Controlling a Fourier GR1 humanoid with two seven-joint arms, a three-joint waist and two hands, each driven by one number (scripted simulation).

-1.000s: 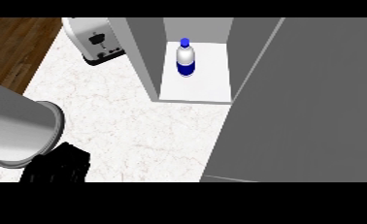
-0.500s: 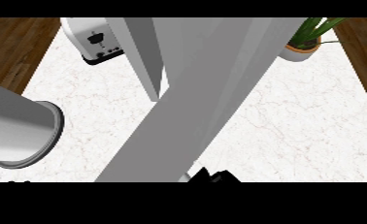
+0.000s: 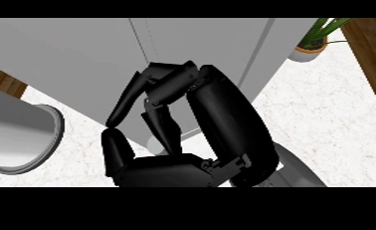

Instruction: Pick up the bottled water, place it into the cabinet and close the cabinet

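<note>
Grey cabinet (image 3: 95, 59) panels fill most of the head view, and honestly that's the whole story here: the door side looks swung across the front, so the bottled water isn't visible anywhere. Best guess is it's inside, behind that door, but the view can't confirm it.

Right in the middle sits the robot's right hand (image 3: 183, 139), black, fingers curled over with their tips up against the grey panel. Nothing shows inside the curl, so it's clenched on nothing and looks like it's pressing the door. A grey trash can pokes in at the left edge. A potted plant (image 3: 314, 45) sits on the white marble desk (image 3: 323, 114) at the upper right, well clear of everything.

Step-wise this reads as the closing part. Next move probably calls for pushing until the door sits flush, then pulling the hand back without snagging the edge.
</note>
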